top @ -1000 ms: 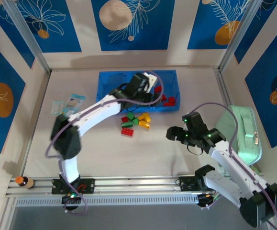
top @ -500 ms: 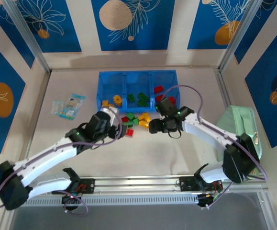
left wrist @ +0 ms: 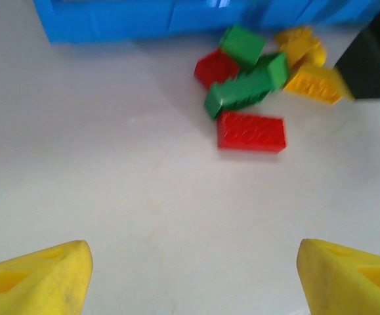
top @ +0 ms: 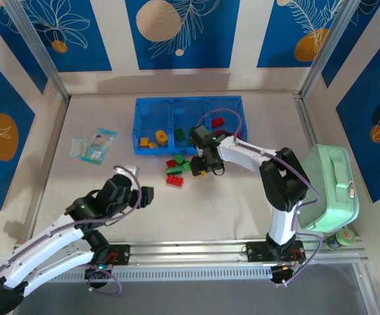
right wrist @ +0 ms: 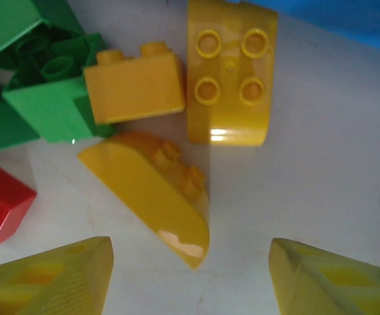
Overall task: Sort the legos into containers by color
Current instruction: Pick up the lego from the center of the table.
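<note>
The blue tray (top: 188, 109) at the back holds yellow, green and red legos in its left, middle and right containers. A loose pile of legos (top: 178, 163) lies just in front, with a red brick (top: 174, 181) nearest me. My right gripper (top: 200, 168) hangs low over the pile's right side, open. Its fingers flank the tip of a curved yellow brick (right wrist: 151, 193) without touching it. Beside that lie a yellow square brick (right wrist: 231, 72), a small yellow brick (right wrist: 134, 86) and green bricks (right wrist: 45, 98). My left gripper (top: 139, 195) stands open and empty, well short of the red brick (left wrist: 251, 131).
A pale blue packet (top: 94, 144) lies at the left. A mint-green case (top: 331, 187) stands at the right edge. The aluminium rail (top: 190, 252) runs along the near edge. Bare tabletop lies between my left gripper (left wrist: 193, 275) and the pile.
My left arm pulled back from the tray to the near left. My right arm swung in from the right to the pile, and its jaws have narrowed.
</note>
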